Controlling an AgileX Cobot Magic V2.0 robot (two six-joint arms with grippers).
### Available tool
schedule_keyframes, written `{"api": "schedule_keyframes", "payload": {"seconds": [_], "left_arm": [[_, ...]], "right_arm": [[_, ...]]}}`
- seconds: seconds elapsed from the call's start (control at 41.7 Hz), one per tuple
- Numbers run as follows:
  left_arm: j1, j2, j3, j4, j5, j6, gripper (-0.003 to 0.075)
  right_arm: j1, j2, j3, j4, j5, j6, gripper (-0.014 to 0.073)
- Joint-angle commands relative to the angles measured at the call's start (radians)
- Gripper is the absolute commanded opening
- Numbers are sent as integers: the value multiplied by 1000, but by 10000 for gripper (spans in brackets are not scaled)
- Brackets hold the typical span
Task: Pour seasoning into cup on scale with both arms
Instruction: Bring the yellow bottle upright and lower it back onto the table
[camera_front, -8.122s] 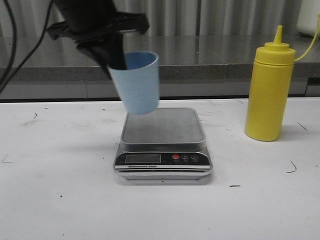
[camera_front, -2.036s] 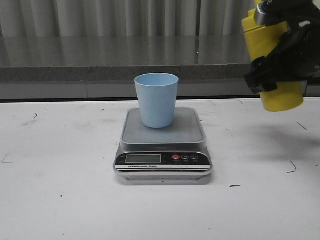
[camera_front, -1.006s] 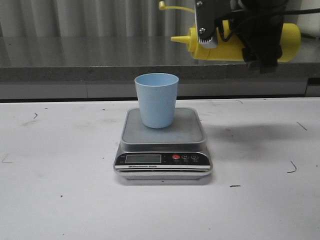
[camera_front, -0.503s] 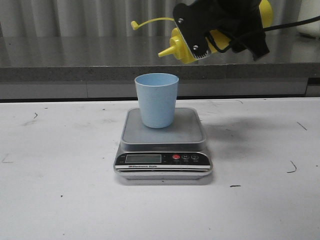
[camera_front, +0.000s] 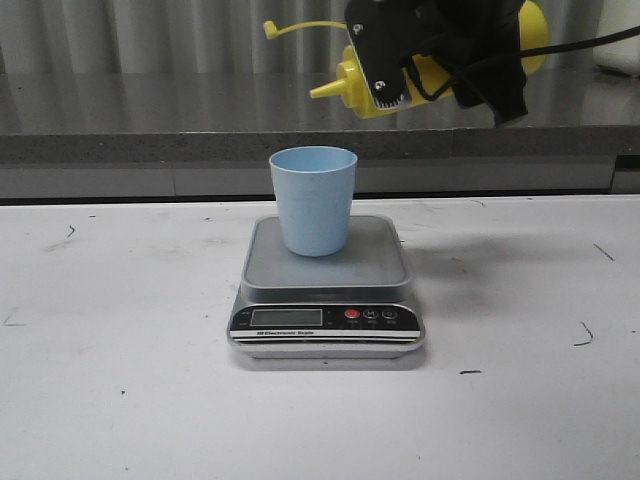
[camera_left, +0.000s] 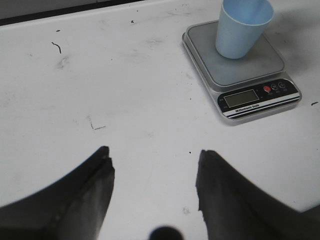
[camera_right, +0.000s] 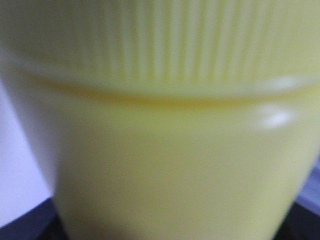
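The pale blue cup stands upright on the silver scale at the table's middle; both show in the left wrist view, the cup on the scale. My right gripper is shut on the yellow seasoning bottle, held nearly level above and right of the cup, its nozzle pointing left and slightly down, a little way above the middle of the cup's mouth. The bottle fills the right wrist view. My left gripper is open and empty over bare table, left of the scale.
A grey counter ledge runs behind the white table. The bottle's thin yellow strap sticks out left above the nozzle. Small dark marks dot the table top.
The cup went from my left gripper onto the scale. My right gripper lifted the bottle from the right, tipped it sideways and brought its nozzle left over the cup; in the last half second it shifted slightly left.
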Motion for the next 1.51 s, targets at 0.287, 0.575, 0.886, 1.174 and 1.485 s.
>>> {"api": "schedule_keyframes", "payload": {"seconds": [0.287, 0.575, 0.886, 1.174, 1.485], "left_arm": [[0, 1, -24, 4, -78, -5, 365], [0, 1, -24, 4, -78, -5, 365], [0, 1, -24, 4, -78, -5, 365], [0, 1, -24, 4, -87, -5, 365], [0, 1, -24, 4, -113, -5, 365]], "right_arm": [[-18, -84, -40, 231, 164, 294, 347], [-153, -257, 56, 662, -13, 294, 347], [-370, -417, 377, 848, -512, 404, 347], [-494, -356, 653, 849, -1186, 452, 347], [-528, -94, 667, 850, -1571, 346, 347]]}}
